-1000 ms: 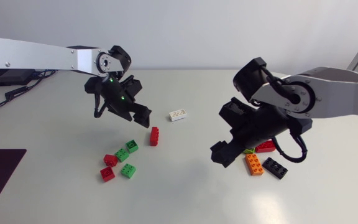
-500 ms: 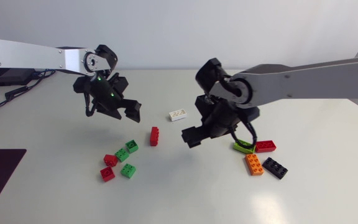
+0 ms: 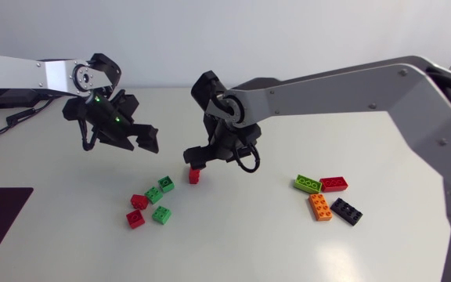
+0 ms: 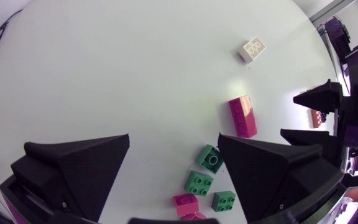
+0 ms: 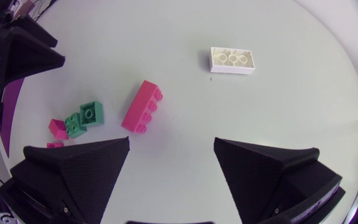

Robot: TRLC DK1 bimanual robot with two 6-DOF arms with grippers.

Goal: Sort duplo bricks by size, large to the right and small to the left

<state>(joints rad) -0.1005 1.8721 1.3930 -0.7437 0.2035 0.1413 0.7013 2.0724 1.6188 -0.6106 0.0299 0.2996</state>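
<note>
A long red brick (image 3: 195, 176) (image 5: 142, 107) (image 4: 242, 116) lies mid-table, just ahead of and below my right gripper (image 3: 199, 159) (image 5: 173, 168), which hovers open and empty. Beyond it lies a white brick (image 5: 232, 60) (image 4: 252, 48), hidden by the right arm in the head view. Small green bricks (image 3: 166, 184) and small red bricks (image 3: 135, 219) cluster at front left. Above and to the left of that cluster my left gripper (image 3: 124, 139) (image 4: 173, 180) hangs open and holds nothing.
At the right front lie a lime brick (image 3: 308, 183), a red brick (image 3: 334, 184), an orange brick (image 3: 319, 207) and a black brick (image 3: 346, 211). My right arm (image 3: 343, 82) spans the table's right half. The two grippers are about a hand's width apart.
My right arm has swung left from the pile at the right to just above the long red brick. My left gripper has drawn back to the left. No brick has moved.
</note>
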